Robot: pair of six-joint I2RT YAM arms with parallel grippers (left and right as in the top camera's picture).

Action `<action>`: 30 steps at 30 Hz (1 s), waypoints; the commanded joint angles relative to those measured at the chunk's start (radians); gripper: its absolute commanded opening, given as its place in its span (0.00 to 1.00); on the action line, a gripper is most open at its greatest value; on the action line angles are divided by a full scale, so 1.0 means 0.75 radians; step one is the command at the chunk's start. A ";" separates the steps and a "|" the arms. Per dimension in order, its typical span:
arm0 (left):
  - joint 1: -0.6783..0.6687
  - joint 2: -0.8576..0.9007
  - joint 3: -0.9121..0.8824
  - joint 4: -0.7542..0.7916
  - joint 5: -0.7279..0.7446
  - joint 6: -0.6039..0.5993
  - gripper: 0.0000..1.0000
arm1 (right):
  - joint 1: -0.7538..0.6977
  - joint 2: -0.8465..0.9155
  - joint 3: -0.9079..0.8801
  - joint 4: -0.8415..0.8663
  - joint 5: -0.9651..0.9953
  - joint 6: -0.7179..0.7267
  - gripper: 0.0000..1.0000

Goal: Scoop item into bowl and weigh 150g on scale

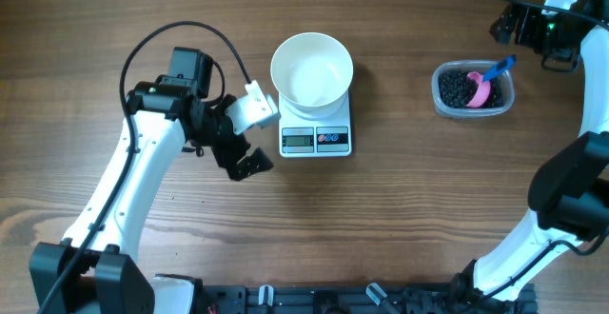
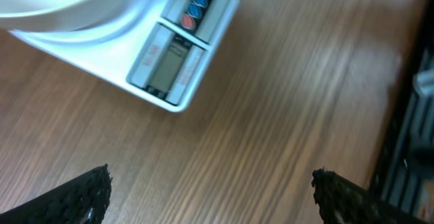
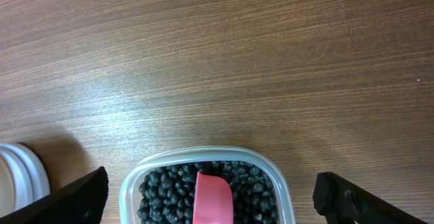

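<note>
The white bowl [image 1: 312,69] sits empty on the small white scale [image 1: 316,139], whose display and buttons face the table's front. My left gripper [image 1: 245,161] hovers open just left of the scale. In the left wrist view the scale [image 2: 173,47] and the bowl [image 2: 61,3] lie at the upper left, beyond the empty left gripper [image 2: 211,197]. The item, black beans [image 1: 459,88], fills a clear tub [image 1: 473,109] at the right. My right gripper [image 1: 519,27] is open above it; in its wrist view the right gripper [image 3: 211,197] straddles the beans [image 3: 166,187], touching nothing.
A pink scoop [image 1: 483,89] with a blue handle lies in the tub on the beans, also seen as a pink scoop [image 3: 213,198] in the right wrist view. A sliver of the bowl [image 3: 17,176] shows at that view's left edge. Bare wood surrounds the scale and the tub.
</note>
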 commanded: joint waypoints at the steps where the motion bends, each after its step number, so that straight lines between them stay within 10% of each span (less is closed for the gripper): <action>1: -0.002 0.000 0.017 -0.044 0.051 0.244 1.00 | -0.009 0.014 0.032 0.008 0.004 0.006 1.00; 30: -0.077 0.299 -0.016 0.201 -0.182 0.247 1.00 | -0.009 0.014 0.032 -0.012 0.003 0.155 1.00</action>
